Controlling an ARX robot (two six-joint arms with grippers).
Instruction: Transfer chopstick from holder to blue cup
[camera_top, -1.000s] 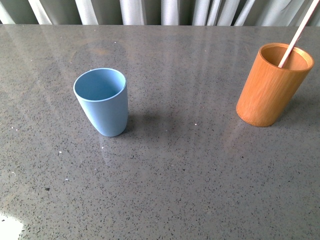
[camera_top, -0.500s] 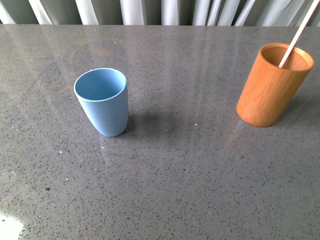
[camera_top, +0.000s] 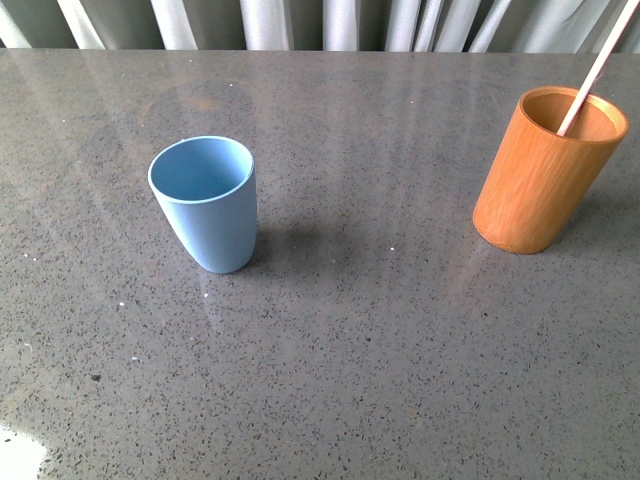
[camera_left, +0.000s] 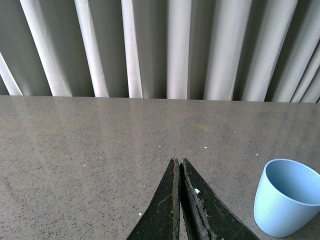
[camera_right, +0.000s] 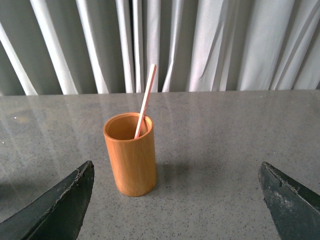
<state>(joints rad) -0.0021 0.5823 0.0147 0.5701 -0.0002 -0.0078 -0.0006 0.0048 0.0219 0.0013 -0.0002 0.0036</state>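
The orange-brown holder (camera_top: 545, 170) stands at the right of the grey table, and one pale chopstick (camera_top: 598, 66) leans out of it toward the upper right. The blue cup (camera_top: 206, 202) stands upright and empty at the left. Neither arm shows in the front view. In the right wrist view the holder (camera_right: 130, 154) with the chopstick (camera_right: 145, 102) stands ahead of my right gripper (camera_right: 176, 167), which is open wide and holds nothing. In the left wrist view my left gripper (camera_left: 179, 162) is shut and empty, and the blue cup (camera_left: 287, 197) stands apart to one side of it.
The grey speckled table (camera_top: 360, 340) ends at a far edge against grey-white curtains (camera_top: 320, 22). A bright patch of glare (camera_top: 18, 456) lies at the near left corner.
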